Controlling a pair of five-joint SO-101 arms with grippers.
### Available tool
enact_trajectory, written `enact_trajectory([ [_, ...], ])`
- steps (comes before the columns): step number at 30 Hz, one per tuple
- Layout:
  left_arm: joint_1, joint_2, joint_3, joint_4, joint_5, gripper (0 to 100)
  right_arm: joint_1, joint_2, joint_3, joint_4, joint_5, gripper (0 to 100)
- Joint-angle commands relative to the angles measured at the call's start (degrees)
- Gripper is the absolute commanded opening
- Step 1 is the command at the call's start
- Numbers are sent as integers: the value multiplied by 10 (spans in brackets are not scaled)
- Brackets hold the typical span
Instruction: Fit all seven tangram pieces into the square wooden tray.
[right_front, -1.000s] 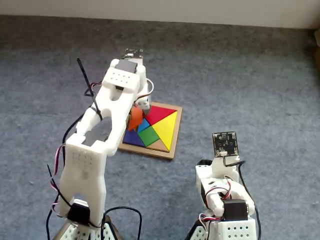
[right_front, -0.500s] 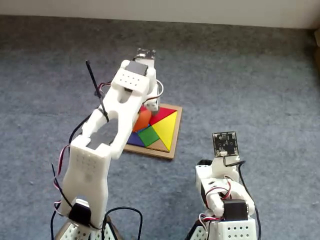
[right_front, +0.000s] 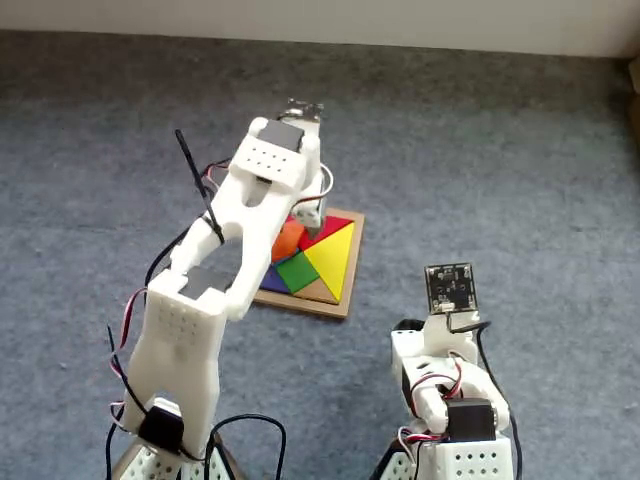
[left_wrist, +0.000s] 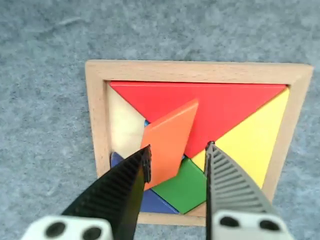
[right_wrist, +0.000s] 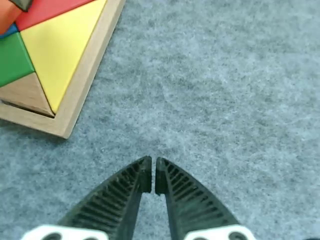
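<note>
Orange parallelogram (left_wrist: 167, 142) lies askew atop the pieces in the square wooden tray (left_wrist: 95, 115).
Left gripper (left_wrist: 177, 151) straddles it, jaws apart, gripping nothing; a careless push could jam it against the red triangle (left_wrist: 225, 105). Right gripper (right_wrist: 152, 175), closed and empty, hangs over carpet (right_wrist: 225, 100).

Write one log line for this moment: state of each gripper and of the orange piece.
left gripper open over tray | orange piece askew atop red piece, not seated | right gripper shut over carpet

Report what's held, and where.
Nothing. The left gripper is open over the orange piece lying askew in the tray; the right gripper is shut, empty.
</note>
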Motion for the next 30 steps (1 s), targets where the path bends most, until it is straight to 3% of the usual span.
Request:
enact_trajectory([
  [1, 23, -2, -24, 4, -6, 188, 5, -7, 61, 2, 0, 29],
  [12, -31, -1, 24, 0, -8, 189, 5, -7, 61, 2, 0, 29],
  [18, -35, -1, 83, -55, -8, 189, 5, -7, 61, 2, 0, 29],
  [30, -52, -2, 85, -59, -8, 190, 6, -7, 61, 2, 0, 29],
])
